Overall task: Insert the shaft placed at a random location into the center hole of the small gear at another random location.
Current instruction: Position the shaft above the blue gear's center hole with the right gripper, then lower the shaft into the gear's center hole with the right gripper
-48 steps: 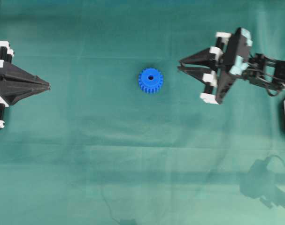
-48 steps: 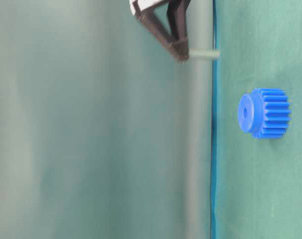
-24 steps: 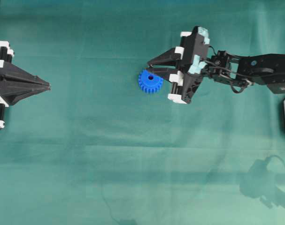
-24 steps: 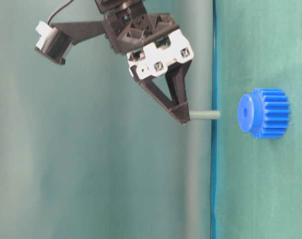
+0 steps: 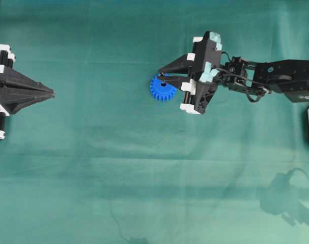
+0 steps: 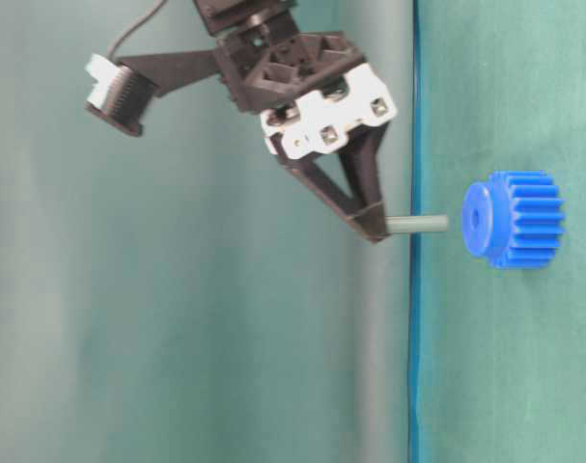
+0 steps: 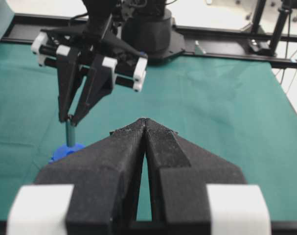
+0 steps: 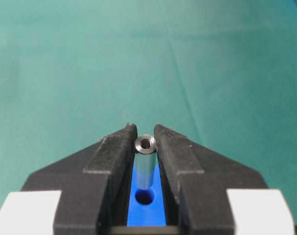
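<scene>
I have the shaft (image 6: 417, 224) pinched between the fingertips of the right gripper (image 6: 376, 229), its free end pointing at the small gear (image 6: 514, 219), which sits flat on the green cloth (image 5: 93, 168) near the middle of the work area. I judge this to be the alignment step just ahead of insertion: the pin is held above the gear but has not entered it. The next move calls for a fine correction and then a straight push along the pin's axis, with the grip kept firm so the pin does not tilt.

From overhead, the right gripper (image 5: 162, 76) covers the gear's 1 o'clock edge and only the pin's top end can be made out. The table-level view supplies what that one lacks: a clear gap between the pin's tip and the hub, and the pin lying roughly in line with the center hole (image 6: 473, 220). The right wrist camera looks down the shaft (image 8: 145, 164) and shows the center hole (image 8: 145, 197) at 6 o'clock from the pin's top end, so I cannot call the lateral alignment finished.

The left gripper (image 5: 51, 93) is parked at 9 o'clock, well apart from the gear, fingers pressed together on nothing; its wrist view confirms that.
</scene>
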